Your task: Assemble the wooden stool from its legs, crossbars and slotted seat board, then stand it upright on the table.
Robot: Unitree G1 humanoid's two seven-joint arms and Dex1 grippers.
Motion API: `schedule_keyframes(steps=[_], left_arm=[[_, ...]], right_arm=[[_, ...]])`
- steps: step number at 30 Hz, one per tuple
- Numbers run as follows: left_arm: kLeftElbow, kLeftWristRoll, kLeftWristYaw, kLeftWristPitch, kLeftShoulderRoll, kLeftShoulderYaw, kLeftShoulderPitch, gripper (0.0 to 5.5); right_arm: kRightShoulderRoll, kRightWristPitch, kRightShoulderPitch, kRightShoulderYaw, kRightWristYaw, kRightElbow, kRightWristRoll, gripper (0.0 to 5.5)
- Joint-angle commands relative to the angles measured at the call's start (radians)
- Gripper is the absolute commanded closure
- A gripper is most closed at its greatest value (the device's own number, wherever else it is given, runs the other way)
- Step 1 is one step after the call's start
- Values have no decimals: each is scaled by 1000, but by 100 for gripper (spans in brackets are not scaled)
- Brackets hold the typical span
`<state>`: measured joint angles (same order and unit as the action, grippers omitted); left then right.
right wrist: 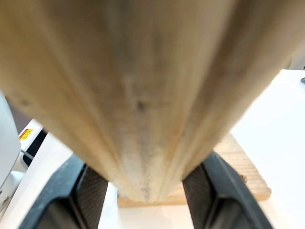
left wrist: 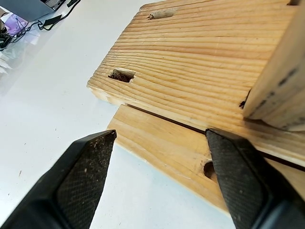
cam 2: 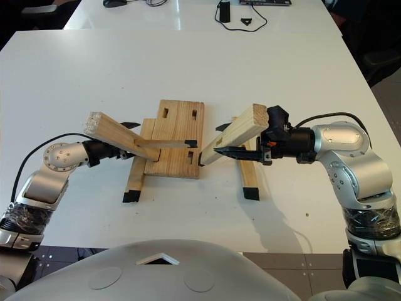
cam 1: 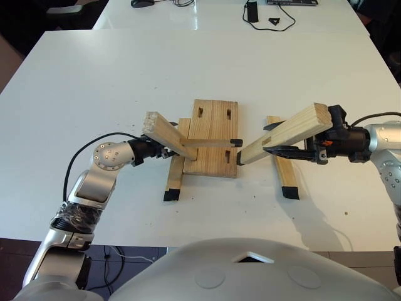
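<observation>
The slotted seat board (cam 1: 213, 135) lies flat mid-table. A wooden leg (cam 1: 164, 130) leans tilted over its left edge, and a thin crossbar (cam 1: 213, 143) runs from it across the board. My left gripper (cam 1: 164, 151) sits just under that leg, open; its fingers (left wrist: 86, 176) straddle a second leg lying flat (left wrist: 162, 148) beside the board. My right gripper (cam 1: 285, 150) is shut on another leg (cam 1: 288, 130), held tilted with its low end by the board's front right corner. In the right wrist view this leg (right wrist: 143, 95) sits between the pads (right wrist: 93, 195).
One more leg (cam 1: 283, 166) lies flat on the table right of the board, under my right gripper. The flat left leg (cam 1: 175, 172) ends in a black foot near the front. A second table (cam 1: 219, 15) behind carries cables and small black items.
</observation>
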<state>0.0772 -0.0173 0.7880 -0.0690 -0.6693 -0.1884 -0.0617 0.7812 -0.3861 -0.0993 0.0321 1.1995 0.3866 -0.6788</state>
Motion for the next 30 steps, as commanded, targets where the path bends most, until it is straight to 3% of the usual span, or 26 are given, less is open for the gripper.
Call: schedule_keyframes(steps=[1, 15, 30], left_arm=[[-31, -17, 38, -15, -19, -26, 13, 201], [-44, -14, 79, -8, -30, -30, -13, 201], [46, -32, 34, -42, 25, -76, 26, 201]], right_arm=[[-54, 44, -30, -53, -19, -36, 58, 347], [-46, 151, -24, -143, 36, -159, 186, 347], [3, 119, -221, -261, 176, -316, 245, 347]])
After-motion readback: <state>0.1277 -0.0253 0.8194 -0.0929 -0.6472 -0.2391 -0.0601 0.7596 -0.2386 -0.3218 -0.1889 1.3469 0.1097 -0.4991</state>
